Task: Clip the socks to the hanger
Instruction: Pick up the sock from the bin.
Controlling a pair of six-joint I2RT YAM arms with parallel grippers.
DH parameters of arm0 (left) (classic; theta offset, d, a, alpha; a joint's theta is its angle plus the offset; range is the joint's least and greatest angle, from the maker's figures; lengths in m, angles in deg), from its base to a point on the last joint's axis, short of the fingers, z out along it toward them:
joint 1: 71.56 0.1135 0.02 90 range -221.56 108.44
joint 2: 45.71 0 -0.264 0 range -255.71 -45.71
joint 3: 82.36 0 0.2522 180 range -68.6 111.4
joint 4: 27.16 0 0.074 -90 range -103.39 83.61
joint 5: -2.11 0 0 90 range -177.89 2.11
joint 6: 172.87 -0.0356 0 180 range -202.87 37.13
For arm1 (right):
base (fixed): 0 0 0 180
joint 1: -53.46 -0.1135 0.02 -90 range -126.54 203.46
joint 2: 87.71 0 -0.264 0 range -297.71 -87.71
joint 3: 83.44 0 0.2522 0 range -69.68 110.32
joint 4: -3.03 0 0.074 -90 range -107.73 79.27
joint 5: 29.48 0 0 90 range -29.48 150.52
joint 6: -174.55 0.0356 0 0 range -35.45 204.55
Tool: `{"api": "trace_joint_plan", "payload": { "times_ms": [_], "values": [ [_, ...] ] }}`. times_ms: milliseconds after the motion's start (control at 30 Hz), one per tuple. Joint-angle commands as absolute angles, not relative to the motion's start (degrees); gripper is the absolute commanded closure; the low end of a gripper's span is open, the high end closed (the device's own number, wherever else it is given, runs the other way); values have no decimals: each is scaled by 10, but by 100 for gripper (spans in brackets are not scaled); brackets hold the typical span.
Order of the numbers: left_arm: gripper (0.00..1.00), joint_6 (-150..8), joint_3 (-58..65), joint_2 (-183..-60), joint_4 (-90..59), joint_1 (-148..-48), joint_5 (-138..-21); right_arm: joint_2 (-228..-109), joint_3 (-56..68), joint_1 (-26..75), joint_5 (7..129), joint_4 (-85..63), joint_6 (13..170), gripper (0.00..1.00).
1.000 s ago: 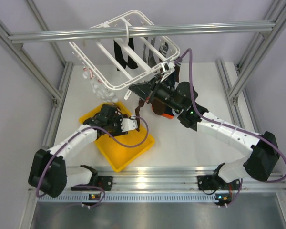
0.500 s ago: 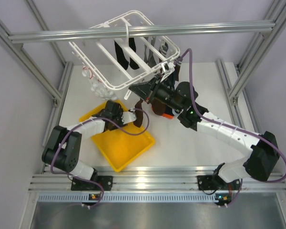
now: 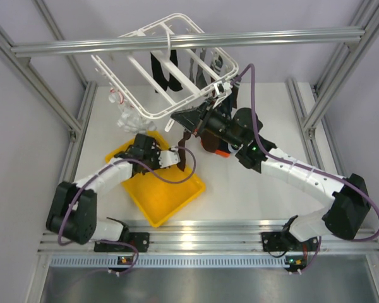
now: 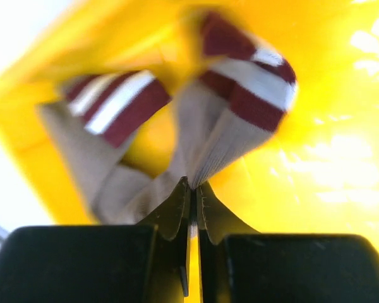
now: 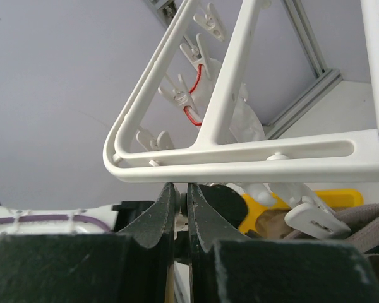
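Observation:
My left gripper [image 3: 179,156] [image 4: 192,187] is shut on a sock [image 4: 240,107] with a grey body and maroon-and-white stripes. The sock [image 3: 187,153] lies in the far corner of the yellow tray [image 3: 170,202]. The white hanger [image 3: 117,85] hangs tilted from the top rail, with dark socks [image 3: 159,69] and striped ones [image 3: 202,66] clipped to its bars. My right gripper [image 3: 210,107] [image 5: 182,189] sits right under the hanger's near corner [image 5: 240,165], its jaws shut on a small white clip part.
More dark socks with an orange trim [image 3: 218,149] lie under the right arm. Loose clips [image 5: 312,218] dangle from the frame, some over the table at the left [image 3: 129,117]. Aluminium rails frame the table on all sides.
My left gripper has closed on the striped sock at the tray's far corner, and the left arm's elbow has swung. The right arm and the hanger have not moved.

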State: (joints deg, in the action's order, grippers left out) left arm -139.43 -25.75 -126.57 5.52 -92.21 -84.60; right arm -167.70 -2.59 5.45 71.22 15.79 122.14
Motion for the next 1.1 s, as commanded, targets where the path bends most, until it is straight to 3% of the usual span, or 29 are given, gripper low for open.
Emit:
{"api": "trace_joint_plan", "payload": {
  "times_ms": [0, 133, 267, 667, 867, 1067],
  "values": [
    [97, -1452, -231, -1166, 163, -920, -755, -1669, -19, 78, 677, 184, 1214, 100],
    [98, -1526, -262, -1080, 253, -927, -728, -1673, -18, 78, 681, 187, 1216, 100],
    [99, -1545, -294, -1077, 272, -956, -781, -1673, -16, 78, 681, 188, 1216, 100],
    [98, -1286, -167, -1159, 161, -961, -764, -1673, -14, 78, 680, 183, 1212, 100],
    [98, -1301, -188, -1157, 160, -961, -781, -1669, -20, 78, 680, 184, 1210, 100],
    [84, -1430, -316, -1127, 172, -966, -778, -1665, -28, 80, 678, 185, 1211, 100]
  ]
}}
